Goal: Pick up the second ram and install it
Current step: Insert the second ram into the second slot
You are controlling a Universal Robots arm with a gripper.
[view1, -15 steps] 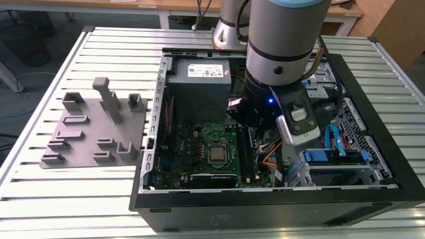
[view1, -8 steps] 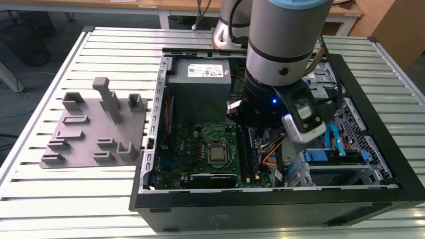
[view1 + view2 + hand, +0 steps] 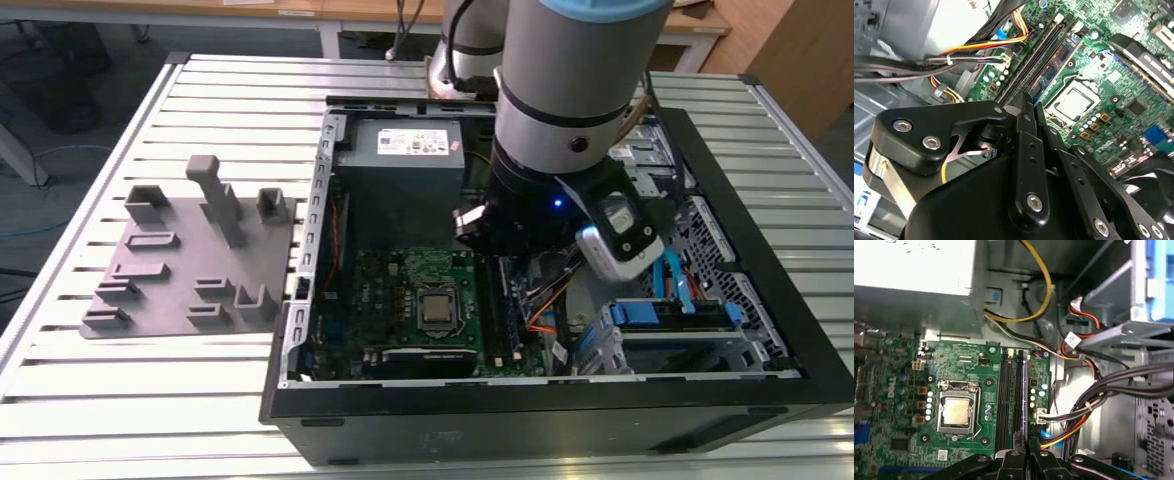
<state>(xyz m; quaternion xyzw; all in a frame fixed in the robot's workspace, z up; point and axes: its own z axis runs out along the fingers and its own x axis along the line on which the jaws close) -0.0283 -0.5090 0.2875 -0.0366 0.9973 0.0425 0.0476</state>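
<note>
Computer case (image 3: 534, 395) entered by arm; cable bundle (image 3: 1094, 405) near wrist, snag possible. Over motherboard (image 3: 959, 365), second ram (image 3: 1056, 67) held along black slots (image 3: 1009, 395). Fingers (image 3: 1023, 125) clamped on ram end. Skew risks jammed, bent board. Edge alignment seen in first wrist view; chip face in second wrist view.

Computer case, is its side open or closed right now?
Open: the computer case lies with no side panel on, leaving the motherboard and power supply exposed.
</note>
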